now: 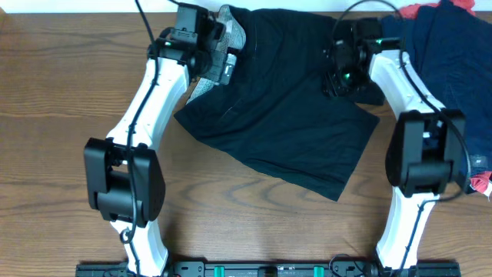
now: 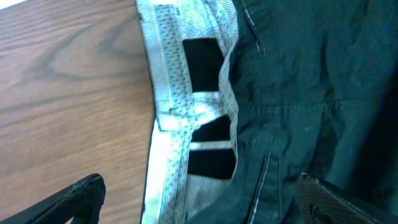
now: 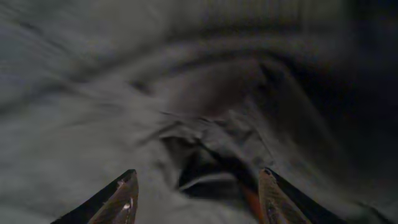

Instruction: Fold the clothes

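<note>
The black shorts (image 1: pixel 288 108) lie spread and askew across the far middle of the table, waistband to the left with its whitish-grey lining (image 1: pixel 231 38) turned up. My left gripper (image 1: pixel 207 58) is open over the waistband; in the left wrist view its fingers (image 2: pixel 199 199) straddle the lining (image 2: pixel 171 99) and black cloth (image 2: pixel 311 74). My right gripper (image 1: pixel 342 73) is open, low over the shorts' far right edge; the right wrist view shows its fingers (image 3: pixel 196 196) spread around a bunched fold of dark cloth (image 3: pixel 205 149).
A heap of dark blue and red clothing (image 1: pixel 453 46) lies at the far right, close to my right arm. A red scrap (image 1: pixel 483 183) shows at the right edge. Bare wooden table (image 1: pixel 61 92) lies to the left and front.
</note>
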